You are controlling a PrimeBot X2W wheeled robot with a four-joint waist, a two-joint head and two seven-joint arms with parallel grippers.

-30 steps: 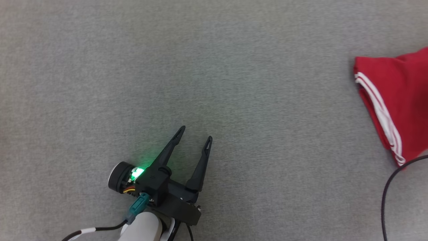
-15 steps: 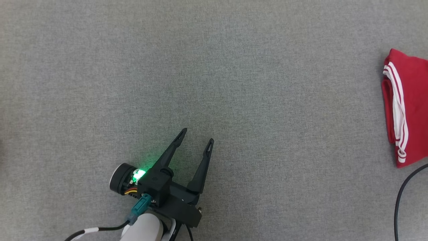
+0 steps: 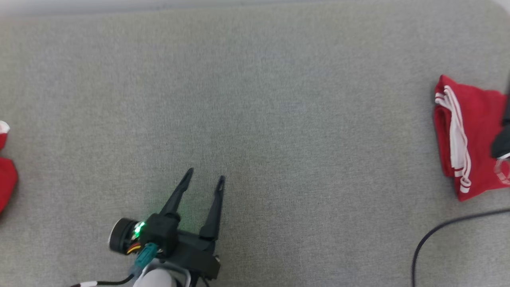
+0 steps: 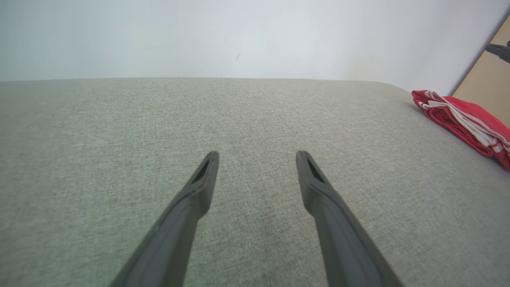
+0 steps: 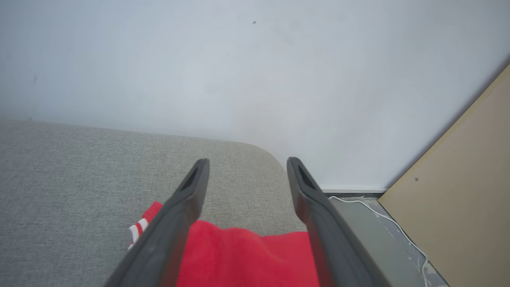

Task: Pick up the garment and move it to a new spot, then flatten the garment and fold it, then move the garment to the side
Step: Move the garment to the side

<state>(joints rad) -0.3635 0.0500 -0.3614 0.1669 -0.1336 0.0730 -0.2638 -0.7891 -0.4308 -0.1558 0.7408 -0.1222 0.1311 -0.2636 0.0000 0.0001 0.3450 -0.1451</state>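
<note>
Head view: my left end effector [image 3: 205, 177] hovers low over the grey surface [image 3: 279, 99], fingers spread and nothing between them. The garment [image 3: 466, 135], red with white stripes, lies in a compact folded stack far to the right, its striped hems lined up along its left side. A dark blurred shape [image 3: 503, 137] sits over its right part; I cannot tell what it is. A black cable [image 3: 438, 231] curves below the garment, and another bit of red cloth [image 3: 6, 179] pokes in at the left border.

Left wrist view: open fabric stretches ahead to the far edge and the wall, with the garment well off to the right, near the surface's side edge.

Right wrist view: my right end effector [image 5: 247, 163] is spread wide and holds nothing; the garment lies beneath the fingers, close to the rounded corner. Past that corner come the floor, a white cord [image 5: 382, 215] and a tan board [image 5: 458, 207].

I judge the folding done and the garment set aside; little seems left but to pull clear. The middle is roomy. On the right the drop-off is close, so I would lift away rather than sweep outward.
</note>
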